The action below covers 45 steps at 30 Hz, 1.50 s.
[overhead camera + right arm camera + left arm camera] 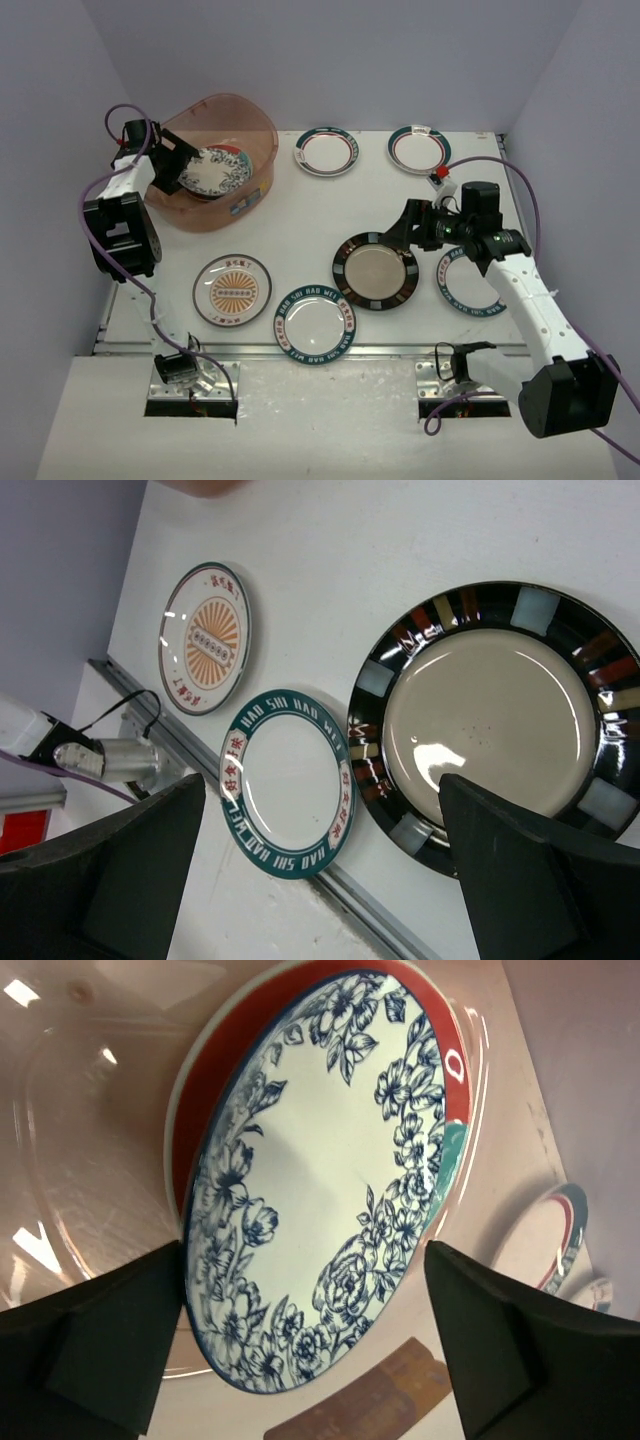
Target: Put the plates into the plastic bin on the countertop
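The translucent pinkish plastic bin [255,125] stands at the back left of the white countertop [290,220]. Inside it the blue floral plate [215,170] lies tilted on a red-rimmed plate [440,1020]. My left gripper [170,165] is open in the bin, its fingers [90,1350] on either side of the floral plate's [320,1180] near edge. My right gripper [410,235] is open and empty above the black-gold plate [375,270]. In the right wrist view the teal-lettered plate [290,785] lies between its fingers [540,870], with the black-gold plate [495,720] to the right.
On the countertop lie an orange sunburst plate [232,289], a teal-lettered plate [315,323], two banded plates at the back [326,150] [419,148], and another teal-lettered plate [470,285] partly under my right arm. A metal rail [380,350] runs along the front edge.
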Tool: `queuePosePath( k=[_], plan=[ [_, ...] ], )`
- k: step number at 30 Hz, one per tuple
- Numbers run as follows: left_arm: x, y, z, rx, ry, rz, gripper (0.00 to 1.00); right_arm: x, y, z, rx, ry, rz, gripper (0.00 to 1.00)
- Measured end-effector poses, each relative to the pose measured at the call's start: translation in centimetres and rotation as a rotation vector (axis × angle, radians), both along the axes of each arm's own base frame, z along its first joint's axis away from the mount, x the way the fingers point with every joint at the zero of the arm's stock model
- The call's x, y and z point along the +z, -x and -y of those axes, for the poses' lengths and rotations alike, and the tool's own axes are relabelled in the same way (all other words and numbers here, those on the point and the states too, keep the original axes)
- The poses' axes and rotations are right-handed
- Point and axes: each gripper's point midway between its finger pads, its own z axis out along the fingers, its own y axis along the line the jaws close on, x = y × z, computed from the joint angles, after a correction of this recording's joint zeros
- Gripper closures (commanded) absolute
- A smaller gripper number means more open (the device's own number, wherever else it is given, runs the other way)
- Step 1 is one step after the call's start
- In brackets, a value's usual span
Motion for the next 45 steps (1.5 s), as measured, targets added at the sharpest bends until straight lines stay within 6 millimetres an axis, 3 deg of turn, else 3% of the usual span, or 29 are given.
queuePosePath(
  k=[7,13,17,21,24,27,28,30,32,35,37,38,40,43,45],
  plan=[
    [-0.4,-1.9,-1.8,0.029,-0.071,-0.035,0.0,-2.2,-0.1,1.8,-0.061,0.121,-0.05,0.01],
    [-3.3,-1.0,-2.3,0.034,-0.114,-0.161,0.0,-3.2,0.0,3.4,-0.11,0.215,-0.069,0.01],
    [-3.4,-0.7,-2.3,0.034,-0.15,-0.201,0.0,-3.2,0.3,4.2,-0.132,0.254,-0.062,0.01],
    [-0.8,-1.4,-2.2,0.007,-0.204,-0.179,0.0,-2.8,0.5,4.5,-0.145,0.271,-0.055,0.01],
    [3.7,-2.7,-2.1,0.003,-0.248,-0.095,0.0,-2.4,0.5,4.7,-0.152,0.274,-0.045,0.01],
    [8.5,-2.1,-1.1,-0.018,-0.286,-0.014,0.0,-1.9,0.6,4.7,-0.158,0.269,-0.023,0.01],
    [10.3,-1.9,-0.3,-0.036,-0.307,0.04,0.0,-1.5,0.6,4.6,-0.165,0.258,-0.009,0.01],
    [12.8,0.6,2.9,-0.097,-0.339,0.1,0.0,-0.4,0.5,4.4,-0.19,0.218,0.033,0.01],
    [16.5,4.3,10.5,-0.253,-0.356,0.198,0.0,1.4,0.6,4.2,-0.216,0.175,0.091,0.01],
    [23.1,9.6,24.8,-0.585,-0.32,0.472,0.0,3.6,0.9,4.3,-0.254,0.134,0.158,0.01],
    [24.3,13.1,31.8,-0.786,-0.253,0.586,0.0,4.4,1.0,4.6,-0.281,0.13,0.169,0.01],
    [23.5,14.2,34.1,-0.862,-0.224,0.599,0.0,4.6,1.1,4.9,-0.298,0.135,0.171,0.01],
    [20.4,14.6,35.8,-0.943,-0.192,0.559,0.0,4.6,1.3,5.4,-0.324,0.151,0.169,0.01],
    [14.4,12.8,38.0,-1.021,-0.165,0.459,0.0,4.6,2.2,5.8,-0.337,0.165,0.169,0.01],
    [7.3,12.1,39.0,-1.076,-0.141,0.315,0.0,4.5,2.5,5.9,-0.331,0.171,0.165,0.01]
  ],
)
